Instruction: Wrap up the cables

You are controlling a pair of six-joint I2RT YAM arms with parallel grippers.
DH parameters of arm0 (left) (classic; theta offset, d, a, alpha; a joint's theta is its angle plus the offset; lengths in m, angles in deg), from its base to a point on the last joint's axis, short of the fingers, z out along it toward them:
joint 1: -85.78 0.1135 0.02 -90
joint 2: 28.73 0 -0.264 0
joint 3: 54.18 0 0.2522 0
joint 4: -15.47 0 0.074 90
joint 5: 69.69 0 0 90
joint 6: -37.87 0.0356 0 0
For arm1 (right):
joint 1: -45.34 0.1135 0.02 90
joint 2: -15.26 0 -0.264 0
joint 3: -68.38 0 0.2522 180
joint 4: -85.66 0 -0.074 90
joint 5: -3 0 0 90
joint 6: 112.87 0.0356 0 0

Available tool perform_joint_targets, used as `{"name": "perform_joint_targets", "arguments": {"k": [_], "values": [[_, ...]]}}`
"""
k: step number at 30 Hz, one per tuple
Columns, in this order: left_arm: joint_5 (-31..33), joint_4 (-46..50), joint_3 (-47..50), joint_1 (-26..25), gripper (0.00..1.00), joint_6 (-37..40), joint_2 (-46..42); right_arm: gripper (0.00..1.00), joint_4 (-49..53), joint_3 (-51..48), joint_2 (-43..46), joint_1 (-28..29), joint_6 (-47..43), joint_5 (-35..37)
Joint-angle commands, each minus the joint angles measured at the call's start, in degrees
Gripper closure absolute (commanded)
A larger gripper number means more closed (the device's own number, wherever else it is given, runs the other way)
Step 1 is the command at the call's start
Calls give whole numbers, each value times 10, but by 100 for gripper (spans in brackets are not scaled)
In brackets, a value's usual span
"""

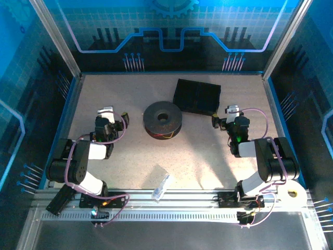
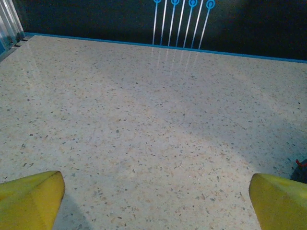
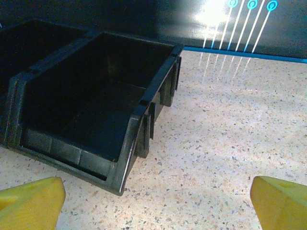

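Left fingers (image 2: 31, 201): spread wide, holding nothing, low over bare surface (image 2: 144, 120).
Right fingers (image 3: 33, 201): likewise spread and empty, just on the near side of the black bin (image 3: 96, 110).
Cables (image 1: 165, 136): thin yellow and red strands at the near rim of the black spool (image 1: 163, 119), mid-surface between the two arms.
Risks, as I judge them: the strands lie tight to the spool, so a pinch may catch the rim or shove the spool. The right arm sweeping left could clip the bin corner.
Room: open surface left of the spool, up to the far wall; clear bag (image 1: 161, 186) lies at the near edge.
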Motion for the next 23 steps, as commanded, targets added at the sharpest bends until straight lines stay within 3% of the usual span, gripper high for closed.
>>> {"name": "perform_joint_targets", "arguments": {"k": [1, 7, 12, 23], "values": [[12, 20, -10, -2, 1, 15, 5, 0, 16, 4, 6, 8, -6, -7], [12, 19, -9, -2, 1, 16, 5, 0, 8, -1, 6, 24, -19, 15], [29, -5, 1, -23, 1, 37, 9, 0, 10, 0, 6, 24, -18, 12], [5, 18, -10, -12, 1, 29, 6, 0, 24, 7, 5, 11, -13, -16]]}}
